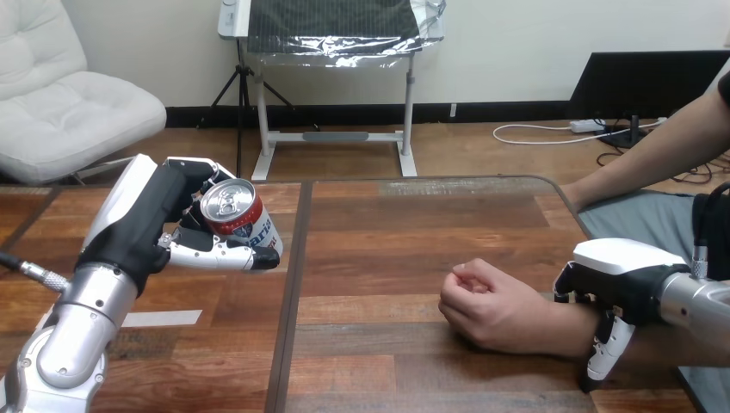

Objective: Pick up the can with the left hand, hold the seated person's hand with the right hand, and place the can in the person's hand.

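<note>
Above the table (pixel 387 232), left hand (pixel 146 215) clasps the tilted can (pixel 238 215).

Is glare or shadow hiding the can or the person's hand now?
Head view: the top of the can shows a bright highlight, yet reads plainly in the fingers of the left hand; the person's hand throws a soft shadow on the table, hiding nothing.

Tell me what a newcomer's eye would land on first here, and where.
The left hand holds a red-and-white can, tilted, above the wooden table at the view's left. At the right, the person's hand rests on the table as a closed fist, with the right hand clasped over its wrist.
</note>
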Controlling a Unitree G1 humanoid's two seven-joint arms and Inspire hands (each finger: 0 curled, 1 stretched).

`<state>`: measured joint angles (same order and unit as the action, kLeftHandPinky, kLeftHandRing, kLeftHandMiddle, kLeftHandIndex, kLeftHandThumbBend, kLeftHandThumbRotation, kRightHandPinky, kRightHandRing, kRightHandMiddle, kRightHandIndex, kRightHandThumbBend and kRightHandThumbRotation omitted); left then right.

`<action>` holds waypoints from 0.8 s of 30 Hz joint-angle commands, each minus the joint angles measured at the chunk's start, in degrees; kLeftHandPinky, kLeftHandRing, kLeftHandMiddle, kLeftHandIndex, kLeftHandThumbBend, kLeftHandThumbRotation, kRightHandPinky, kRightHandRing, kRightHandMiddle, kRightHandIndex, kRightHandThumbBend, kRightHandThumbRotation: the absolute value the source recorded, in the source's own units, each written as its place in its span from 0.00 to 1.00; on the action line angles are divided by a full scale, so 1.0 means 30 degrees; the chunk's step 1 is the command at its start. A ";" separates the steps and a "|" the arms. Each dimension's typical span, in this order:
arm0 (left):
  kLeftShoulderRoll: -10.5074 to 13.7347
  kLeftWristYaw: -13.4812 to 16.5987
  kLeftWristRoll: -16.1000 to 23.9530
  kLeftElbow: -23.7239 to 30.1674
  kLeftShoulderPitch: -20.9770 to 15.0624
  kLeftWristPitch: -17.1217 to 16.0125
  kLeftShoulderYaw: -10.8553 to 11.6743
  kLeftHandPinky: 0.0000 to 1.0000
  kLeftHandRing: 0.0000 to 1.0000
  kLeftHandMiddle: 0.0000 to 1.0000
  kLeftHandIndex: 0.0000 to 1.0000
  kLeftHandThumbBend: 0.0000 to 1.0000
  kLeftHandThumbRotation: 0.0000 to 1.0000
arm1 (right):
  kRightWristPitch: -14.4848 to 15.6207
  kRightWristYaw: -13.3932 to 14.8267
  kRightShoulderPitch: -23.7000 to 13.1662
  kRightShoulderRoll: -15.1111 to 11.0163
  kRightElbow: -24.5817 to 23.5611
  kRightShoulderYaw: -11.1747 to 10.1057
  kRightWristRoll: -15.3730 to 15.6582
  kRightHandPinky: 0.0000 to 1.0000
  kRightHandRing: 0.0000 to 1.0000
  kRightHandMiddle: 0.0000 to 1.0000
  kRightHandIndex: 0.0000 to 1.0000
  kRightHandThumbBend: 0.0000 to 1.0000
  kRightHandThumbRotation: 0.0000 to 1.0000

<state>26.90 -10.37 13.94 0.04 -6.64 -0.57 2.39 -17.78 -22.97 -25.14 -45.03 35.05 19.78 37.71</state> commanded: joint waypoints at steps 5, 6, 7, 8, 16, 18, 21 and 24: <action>0.0204 -0.0015 -0.0162 0.0688 -0.1024 -0.0231 0.0310 0.27 0.30 0.35 0.40 0.72 0.00 | -0.1171 0.1627 0.0132 0.0536 0.1298 0.0290 0.0027 0.15 0.22 0.32 0.43 0.81 0.09; 0.0167 0.0002 -0.0129 0.0655 -0.1049 -0.0236 0.0255 0.27 0.30 0.34 0.40 0.72 0.00 | -0.1262 0.1870 0.0125 0.0557 0.1349 0.0244 0.0021 0.15 0.22 0.32 0.43 0.81 0.09; 0.0145 0.0019 -0.0100 0.0625 -0.1070 -0.0246 0.0218 0.26 0.29 0.34 0.40 0.72 0.00 | -0.1324 0.2031 0.0109 0.0574 0.1405 0.0222 0.0020 0.15 0.22 0.32 0.42 0.79 0.09; 0.0130 0.0030 -0.0081 0.0595 -0.1091 -0.0254 0.0192 0.26 0.29 0.34 0.40 0.72 0.00 | -0.1378 0.2151 0.0086 0.0590 0.1465 0.0212 0.0024 0.15 0.22 0.32 0.41 0.79 0.09; -0.0193 0.0285 0.0086 -0.0266 -0.1385 -0.0920 -0.0173 0.22 0.27 0.33 0.40 0.71 0.00 | -0.2238 0.3351 0.0064 0.0754 0.1663 -0.0308 -0.0562 0.16 0.23 0.31 0.38 0.77 0.08; -0.0301 0.0340 0.0115 -0.0455 -0.1457 -0.1045 -0.0262 0.22 0.27 0.34 0.40 0.71 0.00 | -0.2579 0.3653 0.0052 0.0750 0.1704 -0.0417 -0.0686 0.16 0.23 0.31 0.38 0.77 0.08; -0.0472 0.0425 0.0146 -0.0766 -0.1590 -0.1275 -0.0409 0.22 0.26 0.34 0.40 0.71 0.00 | -0.2887 0.3907 -0.0038 0.0749 0.1777 -0.0509 -0.0807 0.17 0.23 0.31 0.37 0.76 0.07; -0.0646 0.0470 0.0140 -0.1061 -0.1733 -0.1450 -0.0564 0.23 0.27 0.34 0.40 0.71 0.00 | -0.2954 0.3959 -0.0153 0.0796 0.1826 -0.0605 -0.0954 0.18 0.24 0.32 0.37 0.75 0.07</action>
<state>26.15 -10.19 14.25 -2.15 -7.03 -2.74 1.50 -25.25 -13.65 -24.72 -44.98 39.70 19.83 37.96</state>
